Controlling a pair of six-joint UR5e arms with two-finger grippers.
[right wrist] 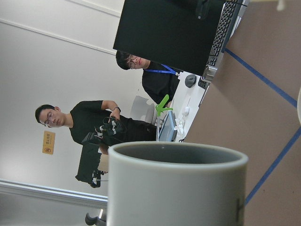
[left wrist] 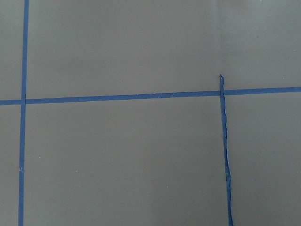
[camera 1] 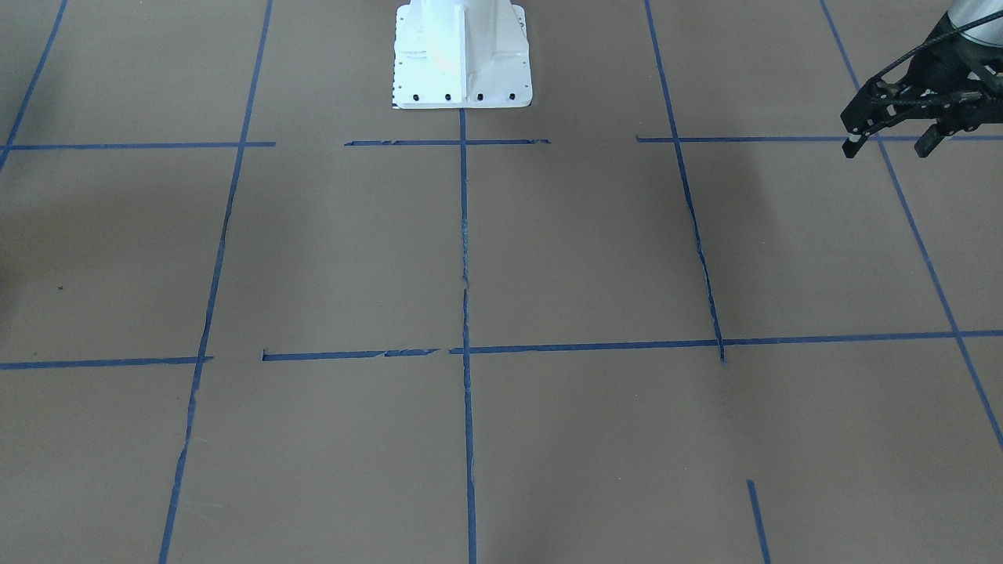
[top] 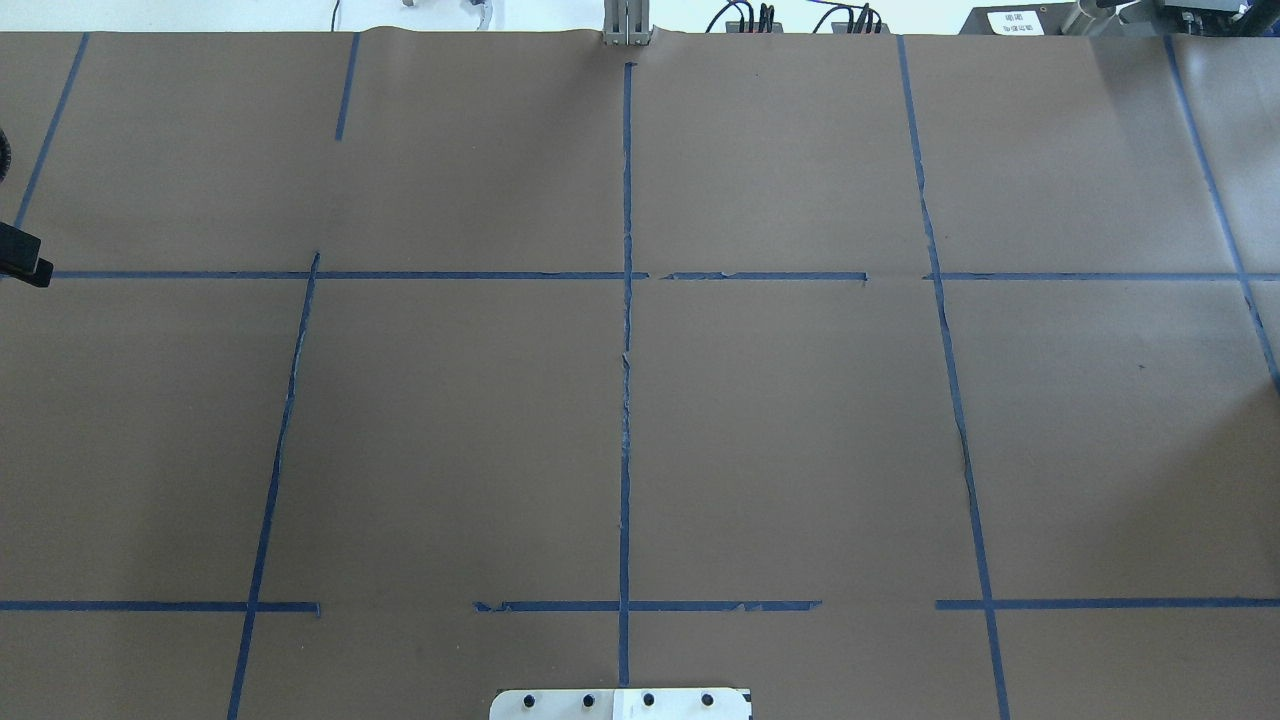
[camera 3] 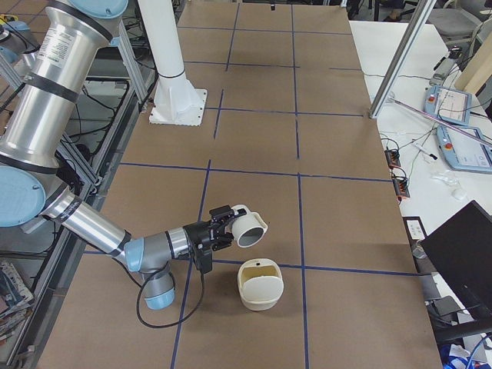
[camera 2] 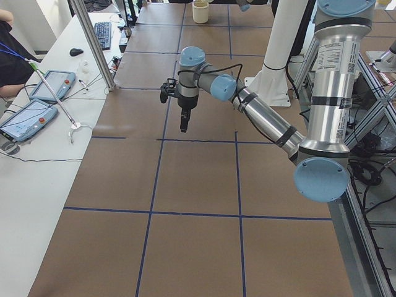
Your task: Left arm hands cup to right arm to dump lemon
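Cup: white smooth ceramic mug [camera 3: 247, 226], judged stiff, slick, breakable; best gripped across its wall.
Right end effector [camera 3: 224, 228]: at mug; closed on it, holding it.
Left end effector [camera 1: 889, 146]: wide, empty.

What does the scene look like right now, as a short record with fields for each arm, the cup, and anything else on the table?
left end effector: open, empty, over the table
right end effector: cup at its fingers; shut on it, holding it
cup: off the table, tipped on its side
cream tub: upright on the table, close beside the cup
cup contents: not visible in any view
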